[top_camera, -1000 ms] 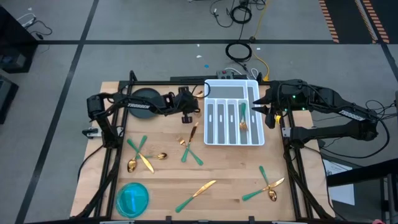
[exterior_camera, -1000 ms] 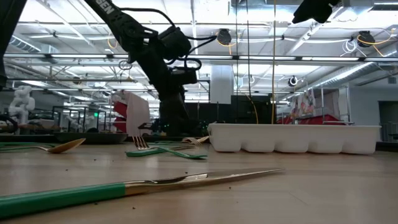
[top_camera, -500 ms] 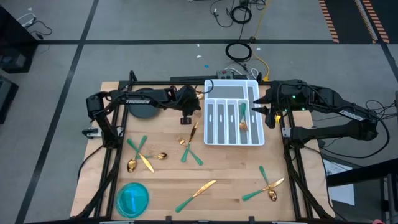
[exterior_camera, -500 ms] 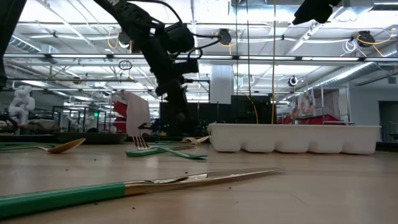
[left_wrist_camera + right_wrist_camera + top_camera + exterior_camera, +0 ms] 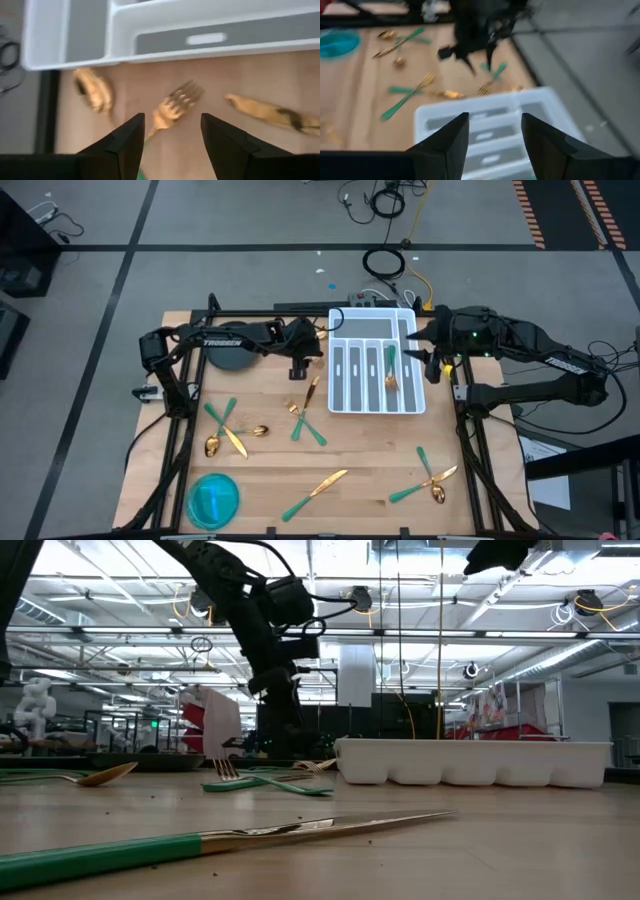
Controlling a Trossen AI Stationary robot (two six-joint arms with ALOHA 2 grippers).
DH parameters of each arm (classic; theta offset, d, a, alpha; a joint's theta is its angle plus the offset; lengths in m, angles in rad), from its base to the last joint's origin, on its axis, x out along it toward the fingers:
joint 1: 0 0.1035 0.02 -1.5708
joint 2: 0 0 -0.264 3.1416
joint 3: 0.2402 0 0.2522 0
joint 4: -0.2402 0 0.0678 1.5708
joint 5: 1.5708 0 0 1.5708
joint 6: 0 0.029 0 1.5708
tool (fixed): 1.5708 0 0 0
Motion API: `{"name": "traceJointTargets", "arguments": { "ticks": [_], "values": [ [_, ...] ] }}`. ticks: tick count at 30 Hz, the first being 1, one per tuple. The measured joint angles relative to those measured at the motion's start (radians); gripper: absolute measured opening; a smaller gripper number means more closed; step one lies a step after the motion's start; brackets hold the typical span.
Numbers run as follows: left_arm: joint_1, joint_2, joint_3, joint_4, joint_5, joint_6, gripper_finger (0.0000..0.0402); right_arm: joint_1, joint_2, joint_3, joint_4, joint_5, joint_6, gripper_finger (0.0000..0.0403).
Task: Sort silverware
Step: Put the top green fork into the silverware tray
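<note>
The white tray (image 5: 374,405) sits at the table's one o'clock, holding one fork (image 5: 391,370). Silverware (image 5: 305,418) lies scattered from nine to five o'clock. The left gripper (image 5: 171,142), fingers spread and empty, hovers over a fork (image 5: 172,107); it should straddle the neck squarely before closing. The right gripper (image 5: 492,131), spread, waits above the tray. "TROSSEN" (image 5: 223,343) marks the left arm.

A large robotics lab or workshop hall — bare steel ceiling trusses (image 5: 420,635) with strip lights, a grey concrete floor (image 5: 250,230) marked with dark tape lines, loose coiled black cables (image 5: 384,262) — surrounding a framed pale wooden tabletop (image 5: 360,455).
</note>
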Motion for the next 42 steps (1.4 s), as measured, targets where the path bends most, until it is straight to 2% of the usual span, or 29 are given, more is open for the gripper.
{"name": "traceJointTargets", "arguments": {
  "ticks": [3,8,11,20,24,28,32,37,42],
  "values": [
    [0.001,0.0,0.0,0.008,-0.058,-0.041,0.0202,-0.002,0.0,0.0,0.101,0.047,-0.061,0.0176],
    [0.001,0.0,0.0,0.022,-0.077,-0.126,0.0203,-0.009,0.009,0.0,0.152,0.126,-0.173,0.0176],
    [0.001,0.0,0.0,0.025,-0.084,-0.133,0.0203,-0.033,0.03,0.0,0.181,0.13,-0.251,0.0176],
    [0.0,0.0,0.0,0.122,-0.116,-0.06,0.0203,-0.094,0.072,0.0,0.172,0.125,-0.255,0.0176],
    [0.003,0.0,-0.001,0.129,-0.068,0.011,0.0203,-0.114,0.071,0.0,0.134,0.122,-0.258,0.0176],
    [0.036,0.003,-0.039,0.109,0.062,0.036,0.0203,-0.128,0.07,0.0,0.084,0.123,-0.257,0.0176],
    [0.06,0.011,-0.051,0.075,0.074,0.064,0.0203,-0.133,0.07,0.0,0.058,0.123,-0.259,0.0176],
    [0.086,0.011,-0.051,0.054,0.163,0.089,0.0203,-0.133,0.07,0.0,0.056,0.123,-0.267,0.0176],
    [0.101,0.048,-0.05,0.042,0.17,0.149,0.0203,-0.133,0.07,0.0,0.056,0.123,-0.258,0.0176]
  ]
}}
